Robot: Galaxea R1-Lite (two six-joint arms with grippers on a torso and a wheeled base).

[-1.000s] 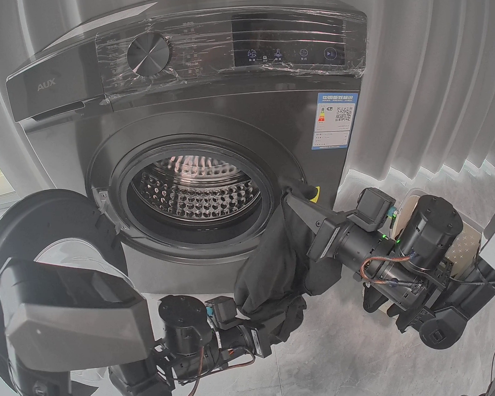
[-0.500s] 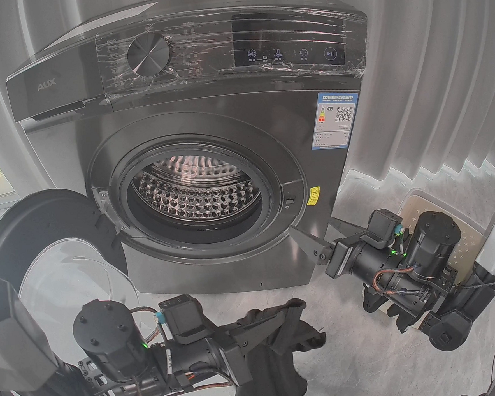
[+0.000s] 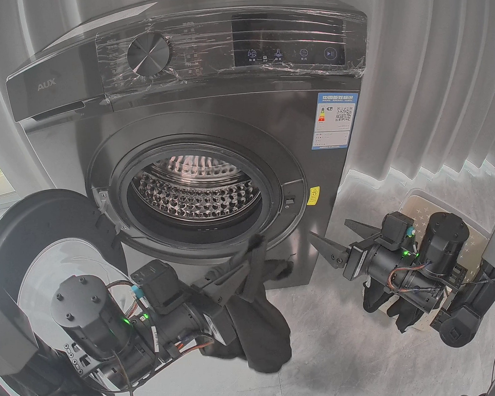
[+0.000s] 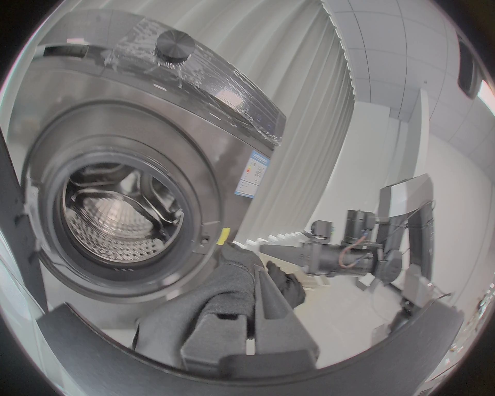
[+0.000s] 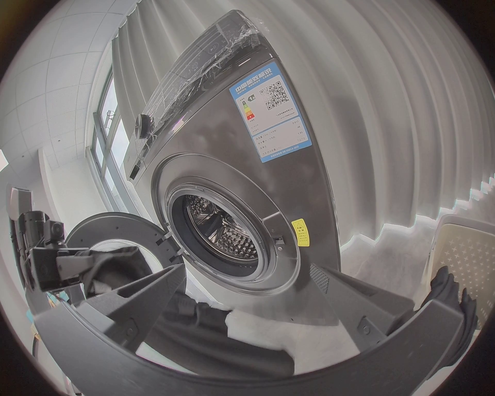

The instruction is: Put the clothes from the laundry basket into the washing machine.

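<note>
A black garment (image 3: pixel 262 329) hangs from my left gripper (image 3: pixel 246 266), which is shut on its upper fold just below the rim of the washing machine (image 3: pixel 195 98). The drum opening (image 3: pixel 196 191) is open, with bare metal inside. In the left wrist view the cloth (image 4: pixel 221 294) is bunched between the fingers (image 4: pixel 273 314), with the drum (image 4: pixel 118 216) ahead. My right gripper (image 3: pixel 328 228) is open and holds nothing, at the washer's lower right corner. The laundry basket (image 3: pixel 474 230) sits behind the right arm, with dark clothes (image 5: pixel 454 299) draped over its rim.
The washer's round door (image 3: pixel 42 232) stands swung open at the left, close to my left arm. A white curtain (image 3: pixel 436 81) hangs along the right. Grey floor (image 3: pixel 337 358) lies between the two arms.
My right gripper let go of the garment and drew back to the right. The left gripper dropped low with the cloth, then lifted it up toward the drum opening.
</note>
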